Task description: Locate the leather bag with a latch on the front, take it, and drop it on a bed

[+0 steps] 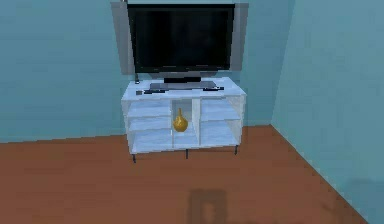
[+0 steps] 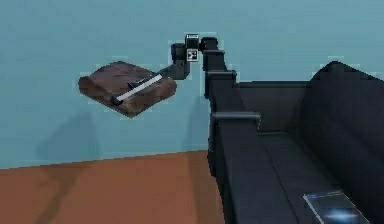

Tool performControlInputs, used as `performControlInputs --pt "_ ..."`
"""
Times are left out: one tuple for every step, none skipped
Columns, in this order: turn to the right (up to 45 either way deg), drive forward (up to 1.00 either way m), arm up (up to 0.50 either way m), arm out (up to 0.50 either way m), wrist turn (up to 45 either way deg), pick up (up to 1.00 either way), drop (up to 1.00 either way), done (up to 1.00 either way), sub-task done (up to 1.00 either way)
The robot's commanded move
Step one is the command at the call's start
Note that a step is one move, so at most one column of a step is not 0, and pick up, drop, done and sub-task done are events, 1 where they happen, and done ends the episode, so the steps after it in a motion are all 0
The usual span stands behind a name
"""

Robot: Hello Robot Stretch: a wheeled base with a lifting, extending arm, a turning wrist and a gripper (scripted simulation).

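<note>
The forward view looks ahead and somewhat down over a wooden floor to a white TV stand and television in a room corner, at middle distance. The arm side view faces a teal wall from close beside a dark sofa (its seat runs off the bottom edge). Both views take in teal wall and reddish floor, though whether it is the same stretch cannot be told.

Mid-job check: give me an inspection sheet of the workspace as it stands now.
Surface: bare wooden floor.
Job's things: brown bag hangs at the end effector, clear of floor and sofa.
Clutter: yellow vase in the stand; flat glossy item on the sofa seat.
End effector: holds the bag.
Cables: nothing seen.
Surroundings: television on the white stand; dark sofa; teal walls.
</note>
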Motion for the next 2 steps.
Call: performControlInputs --pt "0.0 0.00 0.00 0.00 -45.0 0.00 0.00 0.00 0.00" --pt "0.0 0.00 0.00 0.00 -9.0 0.00 0.00 0.00 0.00"
